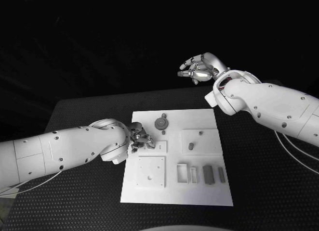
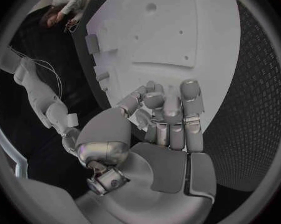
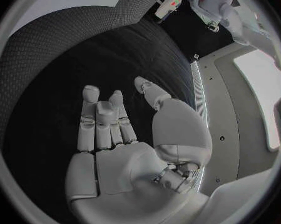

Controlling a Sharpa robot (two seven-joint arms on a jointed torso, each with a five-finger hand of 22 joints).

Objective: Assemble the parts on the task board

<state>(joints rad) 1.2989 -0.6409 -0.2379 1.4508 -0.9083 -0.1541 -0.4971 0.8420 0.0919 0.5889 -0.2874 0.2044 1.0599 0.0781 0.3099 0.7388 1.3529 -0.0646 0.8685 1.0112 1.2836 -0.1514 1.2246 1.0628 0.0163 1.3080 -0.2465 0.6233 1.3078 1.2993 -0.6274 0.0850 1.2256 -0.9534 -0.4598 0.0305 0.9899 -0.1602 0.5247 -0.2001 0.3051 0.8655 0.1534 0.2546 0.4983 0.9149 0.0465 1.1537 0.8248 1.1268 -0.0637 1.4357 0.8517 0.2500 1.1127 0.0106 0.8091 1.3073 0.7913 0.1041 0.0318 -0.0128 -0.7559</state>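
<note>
The left hand (image 1: pixel 139 138) works at the left edge of the task board (image 1: pixel 201 197), at about 9 o'clock, its fingers (image 2: pixel 172 107) curled together over the plate; I cannot tell if a part is pinched between them. To do this step well, I think it should lower slowly and keep the wrist steady. Grey parts (image 1: pixel 208 174) lie near 5 o'clock, a round one (image 1: pixel 162 123) near 11 o'clock. The right hand (image 1: pixel 200 68) hovers far off the worktop (image 1: pixel 83 108) at 1 o'clock, fingers loosely apart, holding nothing.
</note>
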